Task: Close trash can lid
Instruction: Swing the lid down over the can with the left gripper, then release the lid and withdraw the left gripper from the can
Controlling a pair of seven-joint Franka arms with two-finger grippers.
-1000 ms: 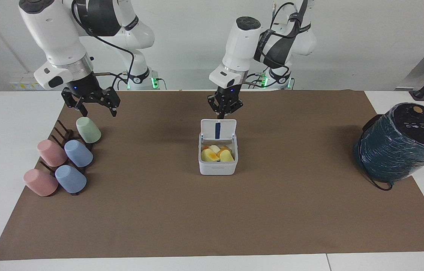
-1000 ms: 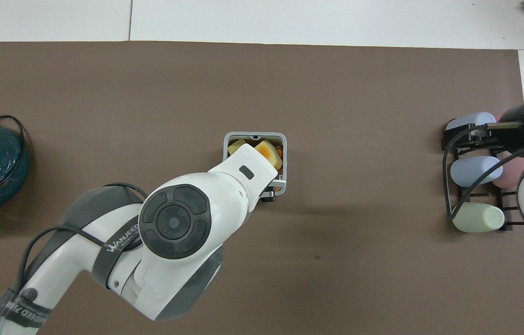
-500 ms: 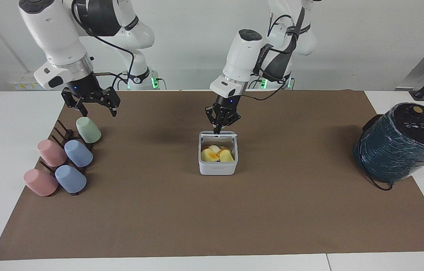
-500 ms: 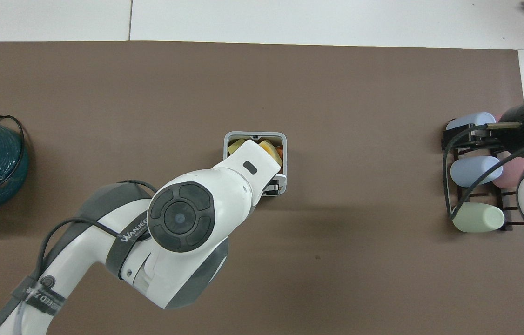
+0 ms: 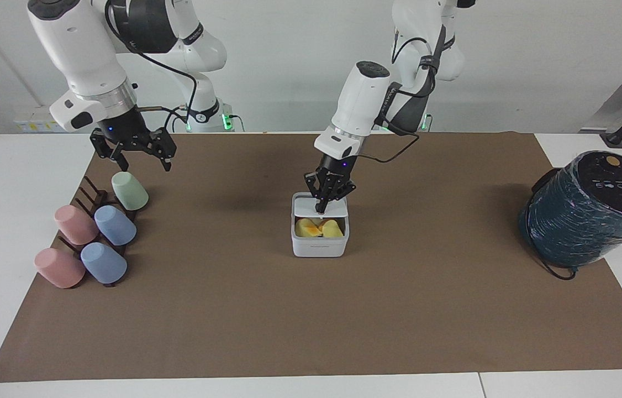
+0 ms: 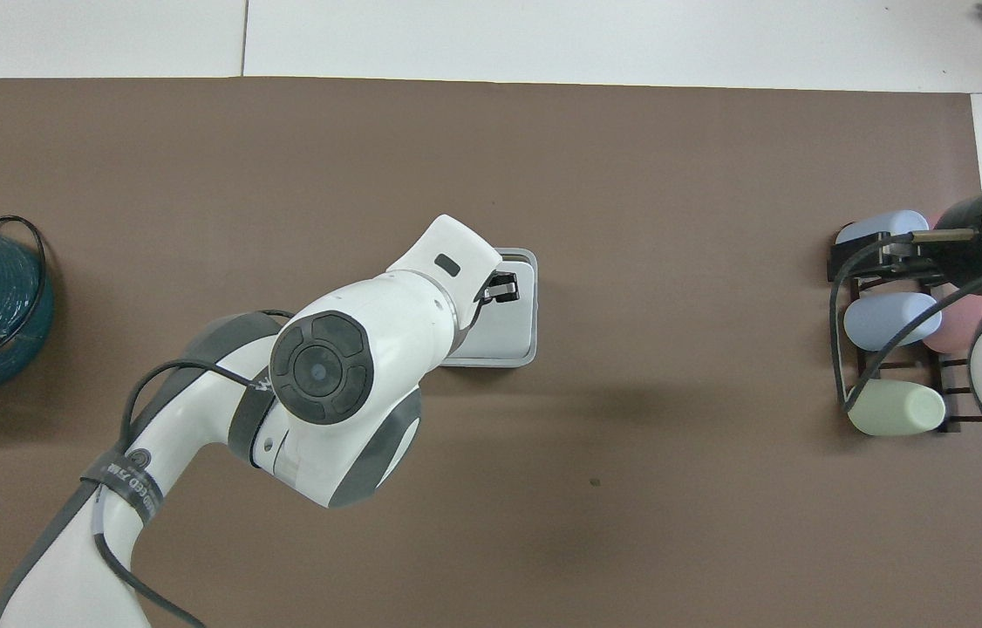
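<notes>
One light, stiff hinged lid (image 5: pixel 316 207), frame centre, lying half-lowered over trash can (image 5: pixel 320 243); pressing top face with left hand (image 5: pixel 321 210), fingers narrow; right hand (image 5: pixel 140 161) waiting, spread wide.

Glossy white arms, grey joints, black jaws, loose black cables, green base lights.

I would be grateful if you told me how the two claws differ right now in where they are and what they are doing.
The left claw presses down on the white lid of the trash can; the right claw hangs in the air over the cup rack, touching nothing. The left claw's fingers are drawn together, the right claw's spread apart. The left arm leans forward over the can; the right arm waits. Both claws are black and point down.
</notes>
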